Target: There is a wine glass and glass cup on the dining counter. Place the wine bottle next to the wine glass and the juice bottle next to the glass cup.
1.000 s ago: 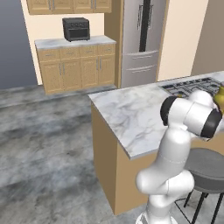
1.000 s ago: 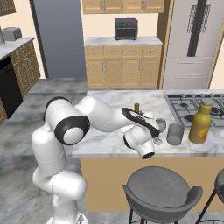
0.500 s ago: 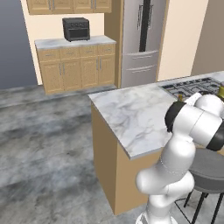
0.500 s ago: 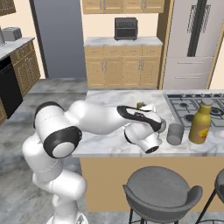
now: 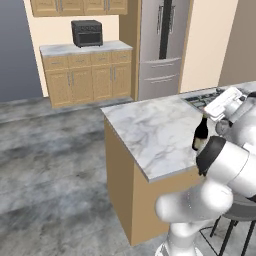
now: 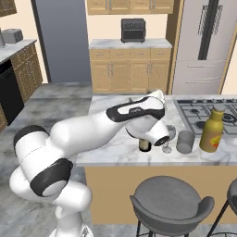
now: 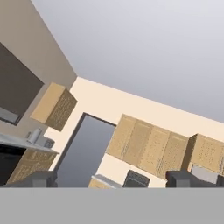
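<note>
My pincer spread wide and empty, the wine bottle upright below my hand beside the wine glass, I must lift straight clear before seeking the juice bottle.

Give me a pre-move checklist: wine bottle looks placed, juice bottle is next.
1. Wine bottle upright on the dining counter: ok.
2. Wine bottle beside the wine glass: ok; its base sits just left of the glass in the right base view.
3. Gripper open and empty: ok; fingertips stand wide apart, nothing between them.
4. Arm clear of wine bottle: cannot tell; the forearm hides most of it.
5. Juice bottle beside the glass cup: ok, close on its right.
6. Juice bottle upright, graspable: ok.
</note>
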Controlling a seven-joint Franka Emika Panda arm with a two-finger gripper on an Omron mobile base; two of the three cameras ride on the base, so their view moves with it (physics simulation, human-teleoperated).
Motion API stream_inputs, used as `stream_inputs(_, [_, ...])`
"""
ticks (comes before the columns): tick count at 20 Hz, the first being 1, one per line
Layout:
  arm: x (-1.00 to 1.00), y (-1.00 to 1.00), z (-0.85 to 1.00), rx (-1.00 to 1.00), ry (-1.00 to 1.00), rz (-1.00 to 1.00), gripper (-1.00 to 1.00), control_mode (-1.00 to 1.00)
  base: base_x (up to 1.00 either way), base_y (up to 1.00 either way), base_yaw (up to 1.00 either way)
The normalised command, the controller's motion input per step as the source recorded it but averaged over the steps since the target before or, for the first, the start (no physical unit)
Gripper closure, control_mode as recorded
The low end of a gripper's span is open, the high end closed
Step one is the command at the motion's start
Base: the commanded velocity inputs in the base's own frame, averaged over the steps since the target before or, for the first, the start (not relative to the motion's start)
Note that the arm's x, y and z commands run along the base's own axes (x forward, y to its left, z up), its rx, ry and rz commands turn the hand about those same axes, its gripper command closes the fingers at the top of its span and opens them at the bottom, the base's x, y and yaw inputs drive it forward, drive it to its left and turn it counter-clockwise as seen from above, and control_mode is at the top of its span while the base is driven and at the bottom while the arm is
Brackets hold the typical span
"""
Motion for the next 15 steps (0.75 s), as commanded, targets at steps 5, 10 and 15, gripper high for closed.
stream_inputs(5, [-0.11,1.00,1.00,-0.16,0.23,0.11,-1.00,-1.00,0.00,0.00,0.00])
stream_inputs(10, [-0.05,1.00,1.00,-0.13,0.22,0.13,-1.00,-1.00,0.00,0.00,0.00])
stream_inputs(15, [-0.13,0.98,0.53,-0.06,0.28,0.23,-1.00,-1.00,0.00,0.00,0.00])
